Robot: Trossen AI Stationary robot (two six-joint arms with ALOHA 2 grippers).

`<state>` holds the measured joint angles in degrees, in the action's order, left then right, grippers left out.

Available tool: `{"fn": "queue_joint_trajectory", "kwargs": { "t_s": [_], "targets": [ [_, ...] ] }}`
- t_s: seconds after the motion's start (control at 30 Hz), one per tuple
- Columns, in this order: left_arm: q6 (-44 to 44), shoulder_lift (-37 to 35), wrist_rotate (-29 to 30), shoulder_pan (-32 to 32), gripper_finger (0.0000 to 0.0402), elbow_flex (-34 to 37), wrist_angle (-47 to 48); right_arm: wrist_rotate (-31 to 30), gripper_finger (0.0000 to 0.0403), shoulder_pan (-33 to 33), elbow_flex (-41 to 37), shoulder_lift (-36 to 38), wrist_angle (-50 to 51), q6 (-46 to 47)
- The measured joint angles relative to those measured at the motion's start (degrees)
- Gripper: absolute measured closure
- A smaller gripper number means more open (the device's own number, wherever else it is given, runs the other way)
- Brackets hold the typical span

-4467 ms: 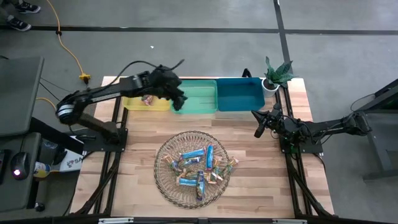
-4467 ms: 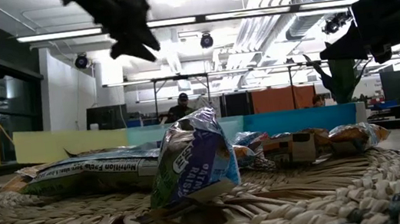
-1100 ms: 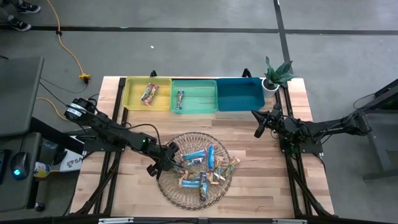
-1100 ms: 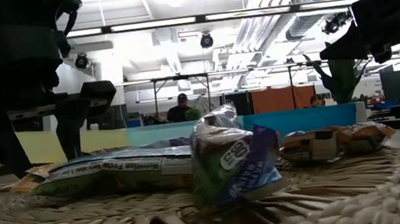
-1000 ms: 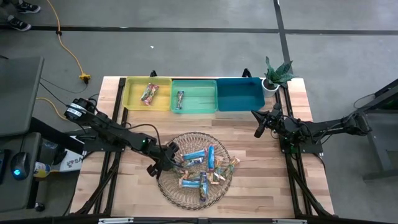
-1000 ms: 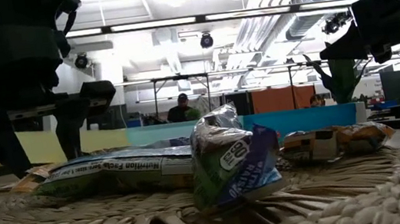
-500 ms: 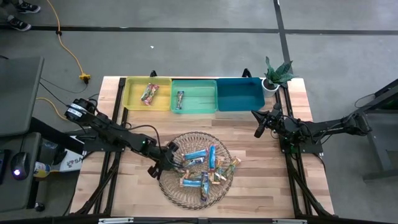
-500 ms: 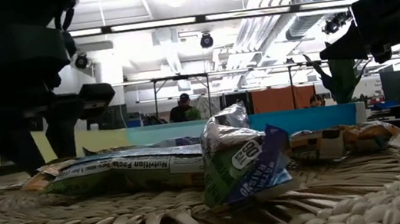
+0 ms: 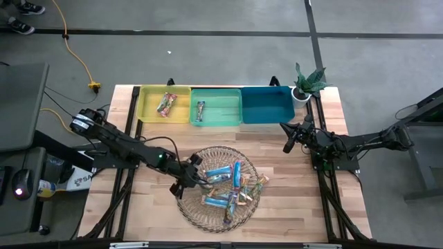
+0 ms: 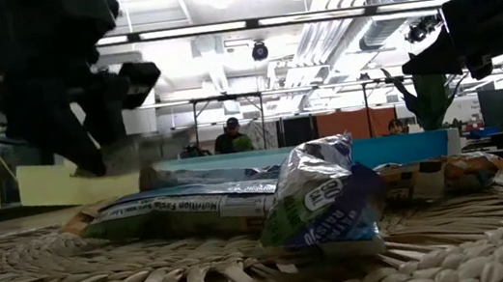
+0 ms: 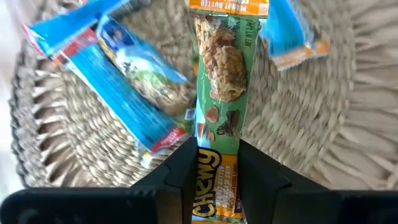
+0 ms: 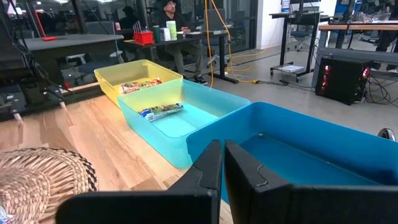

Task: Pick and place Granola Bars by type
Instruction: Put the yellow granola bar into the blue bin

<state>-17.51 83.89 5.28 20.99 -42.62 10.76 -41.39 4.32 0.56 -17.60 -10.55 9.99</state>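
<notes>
Left wrist view: my left gripper [image 11: 214, 165] clamps one end of a green granola bar [image 11: 219, 93] over the wicker plate [image 11: 323, 124]; light, crinkly, slippery, so I pinch firmly.

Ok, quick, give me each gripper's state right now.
Left gripper: closed on the green Chewy granola bar, over the wicker plate.
Right gripper: closed, empty, near the teal bin.

the wooden table [image 9: 284, 207] carries a round wicker plate [image 9: 185, 207], yellow bin [image 9: 147, 113], green bin [image 9: 221, 111], teal bin [image 9: 266, 105] and potted plant [image 9: 306, 83].
</notes>
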Motion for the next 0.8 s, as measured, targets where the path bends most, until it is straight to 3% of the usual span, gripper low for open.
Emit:
{"fn": "queue_joint_trajectory", "kwargs": {
  "t_s": [0.3, 0.8],
  "targets": [
    [1.35, -7.55, 1.13, 0.00, 0.0310, -2.41, -0.74, -0.02, 0.0402, 0.01, 0.01, -0.03, 0.41, -0.01],
    [1.09, -11.33, 13.16, -0.02, 0.0309, -3.77, -25.00, 0.03, 0.0402, 0.00, 0.02, -0.75, 0.45, 0.01]
  ]
}}
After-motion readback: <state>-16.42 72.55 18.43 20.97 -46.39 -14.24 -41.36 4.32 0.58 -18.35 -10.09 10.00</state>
